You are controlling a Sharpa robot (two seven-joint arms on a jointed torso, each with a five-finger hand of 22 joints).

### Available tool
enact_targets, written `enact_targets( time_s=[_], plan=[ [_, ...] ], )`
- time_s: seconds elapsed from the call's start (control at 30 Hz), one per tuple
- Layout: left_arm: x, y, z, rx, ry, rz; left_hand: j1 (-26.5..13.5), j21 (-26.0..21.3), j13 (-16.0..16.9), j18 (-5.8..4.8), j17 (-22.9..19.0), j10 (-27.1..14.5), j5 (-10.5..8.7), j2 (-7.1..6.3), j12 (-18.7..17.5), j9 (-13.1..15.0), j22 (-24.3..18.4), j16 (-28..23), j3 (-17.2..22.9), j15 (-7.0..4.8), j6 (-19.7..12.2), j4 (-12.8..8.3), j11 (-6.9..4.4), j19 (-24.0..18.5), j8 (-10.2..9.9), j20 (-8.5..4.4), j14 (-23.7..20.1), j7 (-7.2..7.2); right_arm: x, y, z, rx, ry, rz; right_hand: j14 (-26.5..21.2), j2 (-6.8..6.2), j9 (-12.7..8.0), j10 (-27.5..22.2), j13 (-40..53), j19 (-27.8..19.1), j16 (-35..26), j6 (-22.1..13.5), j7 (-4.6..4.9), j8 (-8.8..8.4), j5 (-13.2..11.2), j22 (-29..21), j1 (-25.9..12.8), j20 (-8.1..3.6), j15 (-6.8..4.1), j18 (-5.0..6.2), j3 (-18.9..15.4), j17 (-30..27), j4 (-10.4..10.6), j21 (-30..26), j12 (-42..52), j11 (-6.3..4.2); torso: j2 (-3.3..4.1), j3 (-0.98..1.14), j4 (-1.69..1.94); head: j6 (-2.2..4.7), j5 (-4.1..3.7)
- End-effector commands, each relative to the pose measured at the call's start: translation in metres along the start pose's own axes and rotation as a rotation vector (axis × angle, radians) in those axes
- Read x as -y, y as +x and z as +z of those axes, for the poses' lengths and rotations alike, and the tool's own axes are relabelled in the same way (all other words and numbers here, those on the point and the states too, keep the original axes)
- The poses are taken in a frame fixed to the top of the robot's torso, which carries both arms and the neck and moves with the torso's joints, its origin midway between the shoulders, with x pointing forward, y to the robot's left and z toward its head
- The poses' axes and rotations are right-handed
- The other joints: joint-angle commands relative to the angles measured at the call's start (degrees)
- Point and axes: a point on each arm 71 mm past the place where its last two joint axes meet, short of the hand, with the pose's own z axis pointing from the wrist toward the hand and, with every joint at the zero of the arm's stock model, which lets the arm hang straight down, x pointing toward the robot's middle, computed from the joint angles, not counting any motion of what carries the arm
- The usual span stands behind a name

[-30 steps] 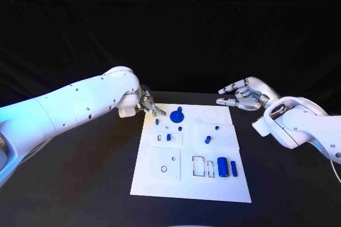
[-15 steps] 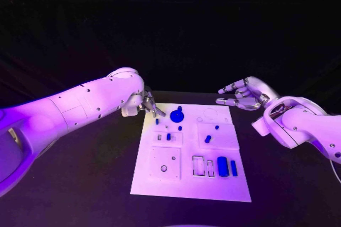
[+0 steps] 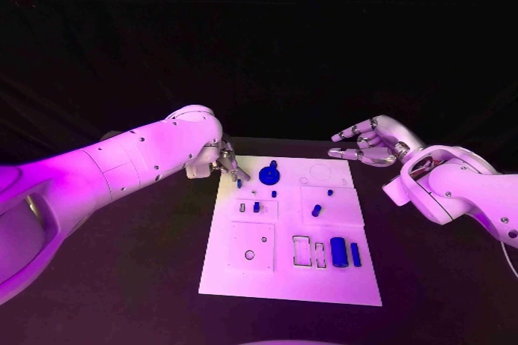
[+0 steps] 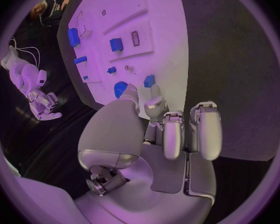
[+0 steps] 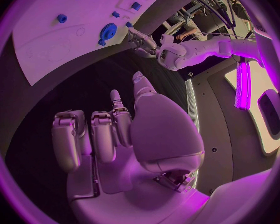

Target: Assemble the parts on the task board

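Two hands up at the board's (image 3: 283, 281) far end, neither holding anything. Left hand (image 3: 229, 164) sits over the far left corner of the board, fingers (image 4: 154, 106) reaching down toward a small blue peg (image 3: 239, 184) at that corner; from the wrist view the fingertips look just beside it, contact can't be confirmed, and I can't tell if the hand is spread or pinched. Right hand (image 3: 370, 144) hovers off the board past its far right corner, palm turned sideways and down, fingers loosely curled and apart, empty. Board lies flat mid-table, long axis running away from the robot. Parts on it: blue gear (image 3: 269, 177) near the far edge with a small piece (image 3: 273, 165) just beyond it, short pegs (image 3: 273, 194) in front of the gear, a peg (image 3: 256, 207) in the left mid block, another peg (image 3: 317, 210) in the right mid block, a thick cylinder (image 3: 339, 252) and thin bar (image 3: 355, 254) side by side near the right edge at the near end. Square plate with a hole (image 3: 249, 254) at near left, and empty rectangular slots (image 3: 302, 251) between it and the cylinder.
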Motion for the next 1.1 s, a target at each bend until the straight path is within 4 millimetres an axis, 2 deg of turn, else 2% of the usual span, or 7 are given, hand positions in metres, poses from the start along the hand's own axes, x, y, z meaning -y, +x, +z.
enact_targets(
  time_s=[0.03, 0.37, 0.6, 0.93, 1.03, 1.1],
  plan=[
    [0.0003, 0.0023, 0.0017, -0.027, -0.005, 0.021, 0.65, 0.34, -0.07, 0.15, 15.09, 0.35, 0.3, 0.11, 0.21, -0.07, 7.04, 0.18, 0.04, -0.18, 0.46, -0.27, -0.18, 3.11, 0.26, -0.04, 6.14, -0.09, -0.0009, 0.0016, 0.0001, -0.014, -0.011, 0.0, 5.45, 0.55, 0.04, 1.27, 9.4, 4.07, -0.29, 0.23, -0.07, 0.19, 0.32, 11.56, -0.17, -0.13, -0.23, 0.06, -0.39, 12.83, 0.01, -0.25, -0.29, -0.39, -0.02, 0.01, -0.03, 0.04, 0.01],
    [-0.0017, 0.0036, 0.005, -0.035, -0.013, 0.009, 1.7, 0.34, -0.12, 0.14, 15.09, 0.39, 0.42, 0.71, 0.3, -0.11, 7.09, 0.18, 0.56, -0.24, 0.52, -0.42, -0.24, 3.13, 0.51, -0.11, 6.14, -0.16, -0.0009, 0.0017, 0.0001, -0.014, -0.011, 0.0, 5.45, 0.55, 0.04, 1.27, 9.4, 4.07, -0.29, 0.23, -0.07, 0.19, 0.32, 11.56, -0.17, -0.13, -0.23, 0.06, -0.39, 12.83, 0.01, -0.25, -0.29, -0.39, -0.04, 0.01, 0.02, -0.04, 0.02],
    [0.0011, 0.0049, 0.0056, -0.039, 0.002, -0.012, 3.51, 0.33, -0.16, 0.14, 15.09, 0.46, 0.53, 1.9, 0.44, -0.2, 7.13, 0.18, 1.97, -0.36, 0.43, -0.82, -0.38, 3.14, 0.72, -0.22, 6.14, -0.3, -0.0011, 0.0021, 0.0004, -0.015, -0.012, 0.0, 5.47, 0.61, 0.04, 1.3, 9.43, 4.08, -0.26, 0.23, -0.07, 0.19, 0.35, 11.58, -0.16, -0.13, -0.23, 0.06, -0.42, 12.89, 0.02, -0.24, -0.23, -0.4, -0.02, -0.02, -0.01, -0.1, 0.05],
    [0.0013, 0.005, 0.0062, -0.042, 0.007, -0.019, 5.45, 0.26, -0.24, 0.16, 15.09, 0.58, 0.59, 2.73, 0.52, -0.31, 7.11, 0.18, 3.88, -0.54, 0.51, -1.4, -0.59, 3.12, 0.97, -0.38, 6.14, -0.55, -0.0012, 0.0023, 0.0005, -0.017, -0.012, 0.001, 5.47, 0.61, 0.04, 1.3, 9.43, 4.08, -0.26, 0.23, -0.07, 0.19, 0.35, 11.58, -0.16, -0.13, -0.23, 0.06, -0.42, 12.89, 0.02, -0.24, -0.23, -0.4, -0.03, 0.01, 0.04, -0.13, 0.05],
    [0.0014, 0.005, 0.0062, -0.042, 0.01, -0.024, 7.12, 0.21, -0.37, 0.17, 15.09, 0.58, 0.69, 3.39, 0.44, -0.44, 7.08, 0.18, 5.45, -0.68, 0.36, -2.16, -0.76, 3.1, 0.94, -0.49, 6.14, -0.75, -0.0013, 0.0025, 0.0006, -0.018, -0.012, 0.001, 5.47, 0.61, 0.04, 1.3, 9.43, 4.08, -0.26, 0.23, -0.07, 0.19, 0.35, 11.58, -0.16, -0.13, -0.23, 0.06, -0.42, 12.89, 0.02, -0.24, -0.23, -0.4, -0.04, 0.01, 0.02, -0.17, 0.08],
    [0.0019, 0.005, 0.0062, -0.041, 0.012, -0.027, 9.39, 0.14, -0.48, 0.19, 15.09, 0.51, 0.83, 4.13, 0.31, -0.58, 7.02, 0.18, 7.44, -0.85, 0.09, -3.47, -0.97, 3.07, 0.81, -0.64, 6.14, -0.97, -0.0013, 0.0025, 0.0006, -0.018, -0.012, 0.001, 5.47, 0.61, 0.04, 1.3, 9.43, 4.08, -0.26, 0.23, -0.07, 0.19, 0.35, 11.58, -0.16, -0.13, -0.23, 0.06, -0.42, 12.89, 0.02, -0.24, -0.23, -0.4, -0.04, 0.01, 0.02, -0.17, 0.08]
  ],
)
